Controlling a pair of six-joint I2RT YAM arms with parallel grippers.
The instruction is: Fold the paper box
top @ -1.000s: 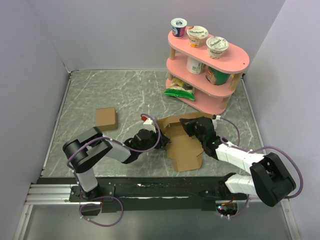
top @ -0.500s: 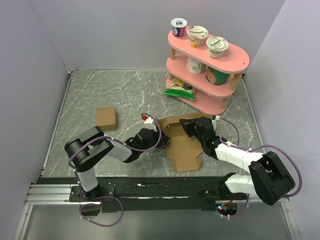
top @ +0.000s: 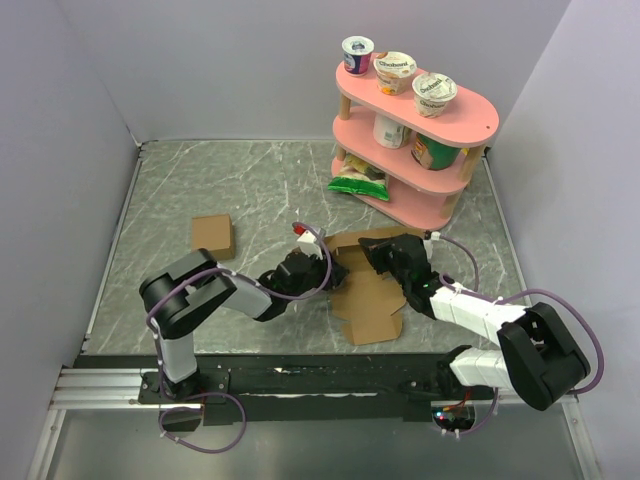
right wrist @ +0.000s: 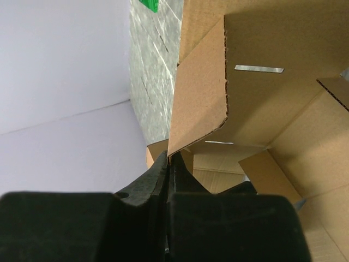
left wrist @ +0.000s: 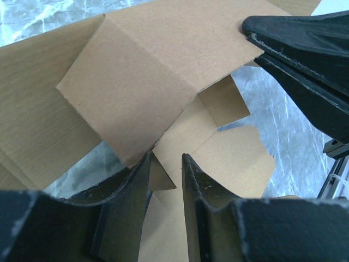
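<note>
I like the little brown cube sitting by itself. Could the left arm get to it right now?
Probably yes. The cube sits alone on bare table on that arm's side, nothing between. But the left gripper is busy at the paper box.

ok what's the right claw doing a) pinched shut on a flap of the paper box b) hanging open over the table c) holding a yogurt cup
a, the right claw is closed on the edge of a raised flap of the paper box
</note>
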